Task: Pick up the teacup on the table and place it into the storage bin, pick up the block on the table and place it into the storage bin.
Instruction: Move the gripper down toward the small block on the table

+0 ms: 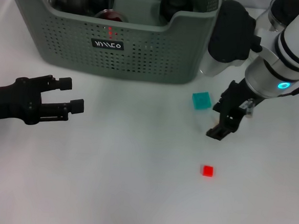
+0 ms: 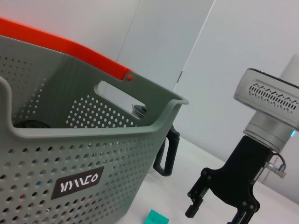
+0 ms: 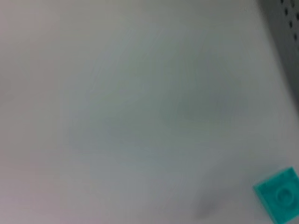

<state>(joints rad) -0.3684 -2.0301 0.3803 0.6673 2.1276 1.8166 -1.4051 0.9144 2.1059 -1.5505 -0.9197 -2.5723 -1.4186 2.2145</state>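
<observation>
Head view, starting nearest the robot: a small red block (image 1: 207,171) lies alone on the white table (image 1: 124,182), well apart from everything else. Farther out, the left gripper (image 1: 71,95) hovers on the robot's left with its two black fingers spread and nothing between them, pointing across toward the middle of the table. On the right, the right gripper (image 1: 224,123) points down at the table; its fingers are parted, and it carries nothing visible. Just beside it, toward the bin, sits a teal block (image 1: 201,100) (the right wrist view shows a round stud on its top face (image 3: 281,196)). Beyond both stands the storage bin (image 1: 143,55), grey-green with perforated walls and a dipped rim, touching neither block. Its small black label (image 1: 107,44) bears white lettering that looks like "YIMCO" in the left wrist view (image 2: 77,182), though the letters are stylised and not certain. Dark rounded items lie inside the bin, too shadowed to name. At the bin's far right corner a black handle (image 2: 169,154) shows behind it.
</observation>
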